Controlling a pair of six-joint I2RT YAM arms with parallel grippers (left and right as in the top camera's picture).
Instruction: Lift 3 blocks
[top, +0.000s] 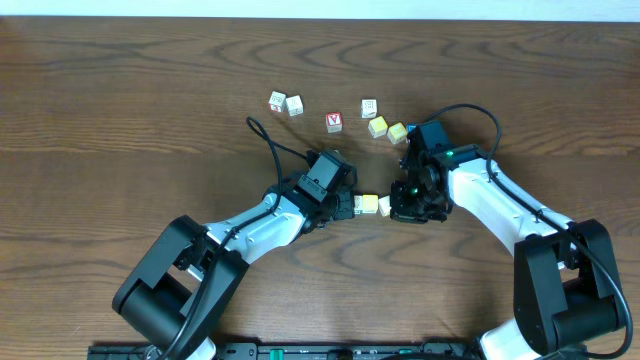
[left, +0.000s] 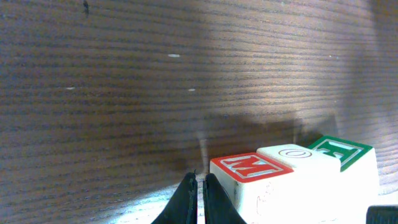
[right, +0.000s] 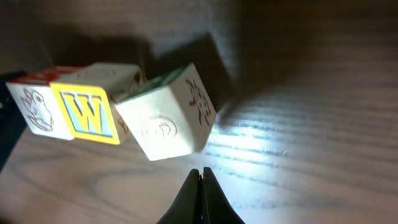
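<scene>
Three blocks lie in a short row between my two grippers. In the left wrist view they are a cube with a red M face (left: 252, 168), a white cube with an O (left: 292, 152) and a cube with a green E face (left: 341, 149). The right wrist view shows the yellow W face (right: 87, 112) of the middle cube, and the green-edged white cube (right: 168, 121) tilted out of line. From overhead, all three of them (top: 363, 204) (top: 383, 206) show. My left gripper (top: 352, 205) (left: 199, 182) is shut, just left of the row. At the other end my right gripper (top: 398, 208) (right: 200, 172) is shut. Nothing is between either gripper's fingers.
Further back on the wooden table lie two white cubes (top: 277, 100) (top: 294, 104), a red-faced cube (top: 334, 122), another white cube (top: 369, 107) and two yellow cubes (top: 377, 126) (top: 397, 132). A black cable (top: 262, 135) loops behind the left arm.
</scene>
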